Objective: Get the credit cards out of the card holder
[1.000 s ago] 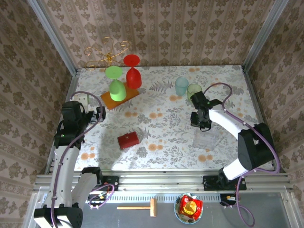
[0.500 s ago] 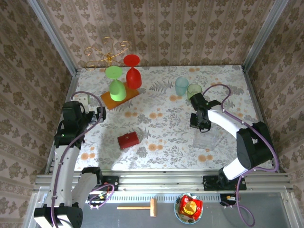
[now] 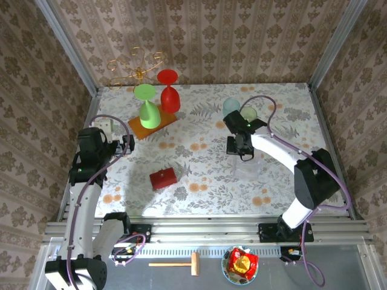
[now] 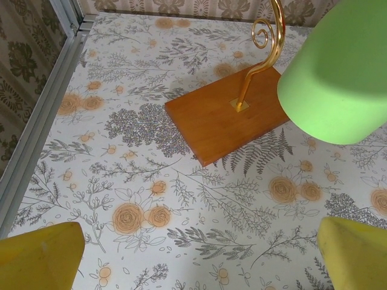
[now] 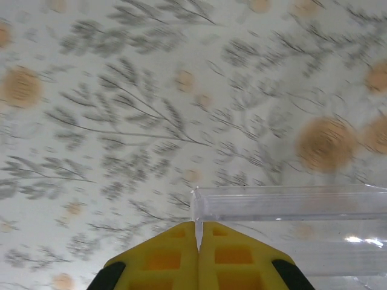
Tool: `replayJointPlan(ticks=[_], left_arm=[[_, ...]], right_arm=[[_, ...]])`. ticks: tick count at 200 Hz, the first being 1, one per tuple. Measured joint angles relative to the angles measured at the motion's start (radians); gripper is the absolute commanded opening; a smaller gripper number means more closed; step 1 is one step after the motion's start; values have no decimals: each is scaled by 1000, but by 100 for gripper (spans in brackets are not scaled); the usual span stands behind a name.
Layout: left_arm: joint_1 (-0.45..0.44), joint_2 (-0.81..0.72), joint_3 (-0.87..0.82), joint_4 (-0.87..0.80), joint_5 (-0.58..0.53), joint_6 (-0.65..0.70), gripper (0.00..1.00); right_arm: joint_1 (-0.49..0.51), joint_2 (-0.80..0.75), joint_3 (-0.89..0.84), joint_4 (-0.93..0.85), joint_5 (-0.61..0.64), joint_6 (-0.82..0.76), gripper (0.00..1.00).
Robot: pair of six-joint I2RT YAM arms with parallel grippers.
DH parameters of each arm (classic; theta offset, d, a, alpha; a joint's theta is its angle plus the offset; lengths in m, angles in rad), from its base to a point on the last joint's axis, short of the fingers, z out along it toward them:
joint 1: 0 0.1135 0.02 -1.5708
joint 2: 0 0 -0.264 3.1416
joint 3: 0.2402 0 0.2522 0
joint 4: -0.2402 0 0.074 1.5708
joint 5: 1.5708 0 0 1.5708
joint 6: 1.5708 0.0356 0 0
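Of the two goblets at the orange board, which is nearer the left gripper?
The green goblet. It sits nearer the arms and to the left of the red goblet, on the side facing the open left gripper.

**Desk** (image 3: 211,181): white cloth printed with grey ferns and orange roses.
**Card holder** (image 3: 163,179): plain red.
**Board** (image 4: 227,118): orange-brown wood.
**Wire stand** (image 4: 263,54): gold.
**Green cup** (image 3: 148,109): lime.
**Red cup** (image 3: 169,90): bright red.
**Blue cup** (image 3: 231,109): pale, translucent.
**Pale green cup** (image 3: 248,113): translucent.
**Clear box** (image 5: 290,223): colourless, the desk print showing through.
**Left hand** (image 4: 196,260) and **right hand** (image 5: 198,235): yellow fingers (image 5: 163,257).
**Walls** (image 3: 242,36): beige damask paper.
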State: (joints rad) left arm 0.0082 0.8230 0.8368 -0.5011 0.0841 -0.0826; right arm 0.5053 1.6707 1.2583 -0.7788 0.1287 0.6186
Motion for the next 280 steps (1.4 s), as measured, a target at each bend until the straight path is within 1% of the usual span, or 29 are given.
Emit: replayJointPlan(ticks=[52, 88, 131, 155, 182, 254, 280], left_arm=[[0, 8, -2, 3, 18, 0, 100], [0, 20, -3, 8, 24, 0, 100], [0, 24, -5, 10, 32, 0, 100], [0, 24, -6, 16, 35, 0, 100], [0, 24, -5, 16, 35, 0, 100], [0, 24, -6, 15, 36, 0, 100], [0, 24, -6, 15, 36, 0, 100]], right_arm=[[71, 214, 294, -39, 11, 14, 1], [95, 372, 506, -83, 34, 14, 0], [98, 490, 648, -142, 61, 14, 0], [98, 537, 695, -154, 64, 14, 0], [98, 563, 712, -156, 64, 14, 1], [97, 579, 713, -156, 63, 14, 5], [97, 579, 712, -155, 63, 14, 2]])
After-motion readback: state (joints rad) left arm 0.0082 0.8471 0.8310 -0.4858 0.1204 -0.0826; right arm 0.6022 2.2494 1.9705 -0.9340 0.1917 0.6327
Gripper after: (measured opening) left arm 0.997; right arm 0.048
